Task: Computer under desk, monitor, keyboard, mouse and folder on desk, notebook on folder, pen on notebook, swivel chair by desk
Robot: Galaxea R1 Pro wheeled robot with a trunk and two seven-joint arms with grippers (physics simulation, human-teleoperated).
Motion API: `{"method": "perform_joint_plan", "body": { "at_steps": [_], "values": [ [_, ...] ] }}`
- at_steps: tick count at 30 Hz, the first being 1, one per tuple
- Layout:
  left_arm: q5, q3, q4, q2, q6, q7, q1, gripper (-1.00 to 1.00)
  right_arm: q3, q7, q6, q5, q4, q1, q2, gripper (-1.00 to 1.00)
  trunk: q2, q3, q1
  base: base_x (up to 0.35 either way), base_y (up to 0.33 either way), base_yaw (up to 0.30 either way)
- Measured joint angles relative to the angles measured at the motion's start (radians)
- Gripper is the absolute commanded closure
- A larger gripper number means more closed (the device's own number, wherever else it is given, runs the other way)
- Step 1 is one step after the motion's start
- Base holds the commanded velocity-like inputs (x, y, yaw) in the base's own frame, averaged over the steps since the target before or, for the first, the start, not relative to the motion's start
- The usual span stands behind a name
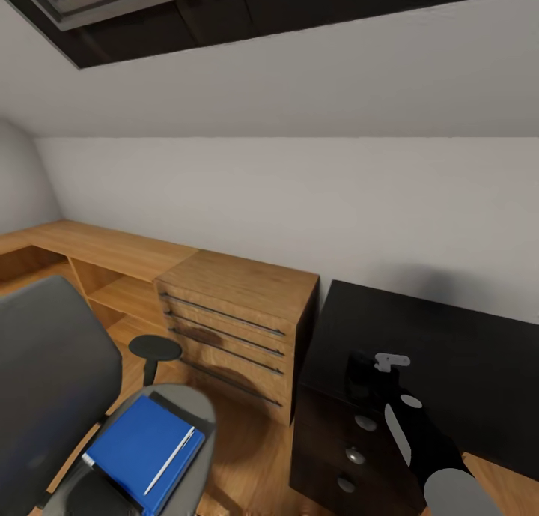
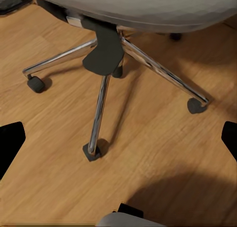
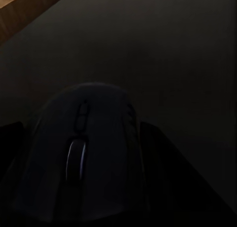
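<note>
The right gripper [image 1: 359, 374] reaches out over the near left corner of the black desk [image 1: 449, 344], and the right wrist view shows its two dark fingers [image 3: 163, 153] closed on the sides of the black mouse [image 3: 86, 158], which sits between them with its scroll wheel facing the camera above the dark desk top. Below that corner of the desk, the drawer unit [image 1: 337, 456] shows round silver knobs down its front. The left gripper's fingertips [image 2: 11, 143] appear as dark shapes at the two edges of the left wrist view, well apart with nothing between them, hanging over the wooden floor [image 2: 148, 153] above the chrome legs and casters of the swivel chair [image 2: 103, 89]. In the head view the chair's grey back stands at the lower left, and on its seat lies the blue folder [image 1: 135, 448] with the pale pen [image 1: 171, 460] resting on it near its right edge. A light wooden chest of drawers [image 1: 239, 329] stands against the wall between the chair and the desk, just beside the desk's left end.
</note>
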Motion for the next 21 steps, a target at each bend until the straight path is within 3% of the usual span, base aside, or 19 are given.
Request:
{"method": "perform_joint_plan", "body": {
  "at_steps": [12,21],
  "values": [
    [0.0,0.0,0.0,0.001,0.0,0.001,0.0,-1.0,0.0,-0.002,0.007,0.0,0.0,0.0,0.0,1.0,0.0,0.0,0.0,-0.073,0.0,0.0],
    [0.001,0.001,0.0,0.002,0.0,0.001,0.0,-1.0,0.002,-0.053,0.026,0.02,-0.007,0.0,0.002,1.0,0.0,0.0,0.0,-0.002,0.0,0.0]
  ]
}}
